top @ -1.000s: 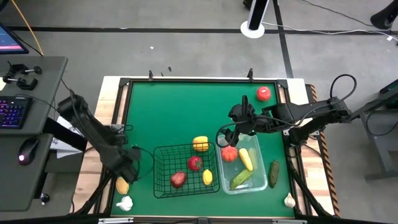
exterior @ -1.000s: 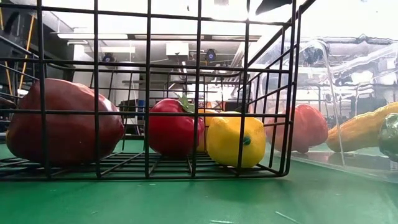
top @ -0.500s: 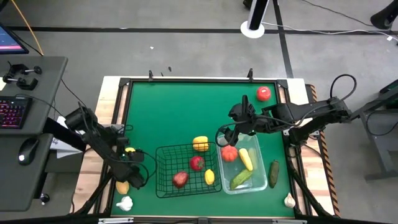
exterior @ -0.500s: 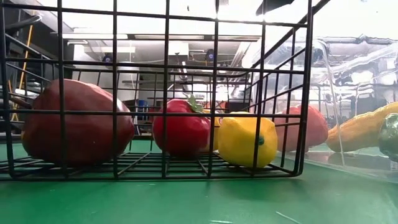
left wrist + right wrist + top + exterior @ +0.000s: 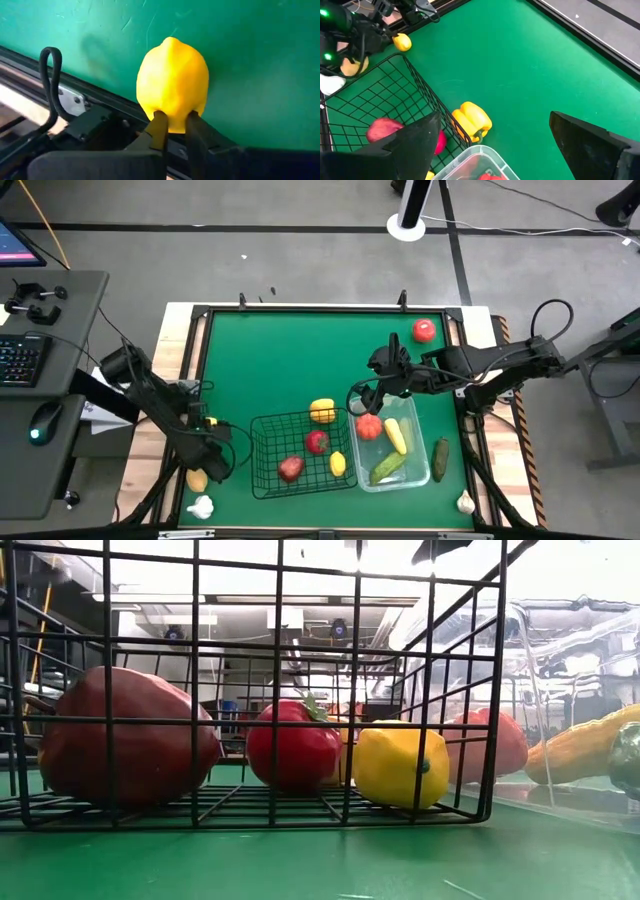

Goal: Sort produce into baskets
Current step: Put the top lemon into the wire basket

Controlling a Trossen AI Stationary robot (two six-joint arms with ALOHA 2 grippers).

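The black wire basket (image 5: 302, 450) sits toward the 6 o'clock edge of the green bench (image 5: 290, 360). It holds two red pieces — one (image 5: 290, 468) at the basket's 7 o'clock, one (image 5: 317, 442) near its middle — and a small yellow piece (image 5: 337, 464) at its 4 o'clock corner. A yellow pepper (image 5: 322, 411) lies outside, against the basket's 1 o'clock rim. The clear tub (image 5: 368, 480) stands touching the basket's 3 o'clock side and contains a red tomato (image 5: 369, 427), yellow corn (image 5: 396, 435) and a green cucumber (image 5: 388, 468).

The left gripper (image 5: 172, 127) is at the bench's 8 o'clock edge, its fingers clamped on a yellow lemon (image 5: 172, 85). The right gripper (image 5: 372, 398) hangs over the tub's 11 o'clock corner with its fingers (image 5: 412, 142) spread wide — nothing between them.
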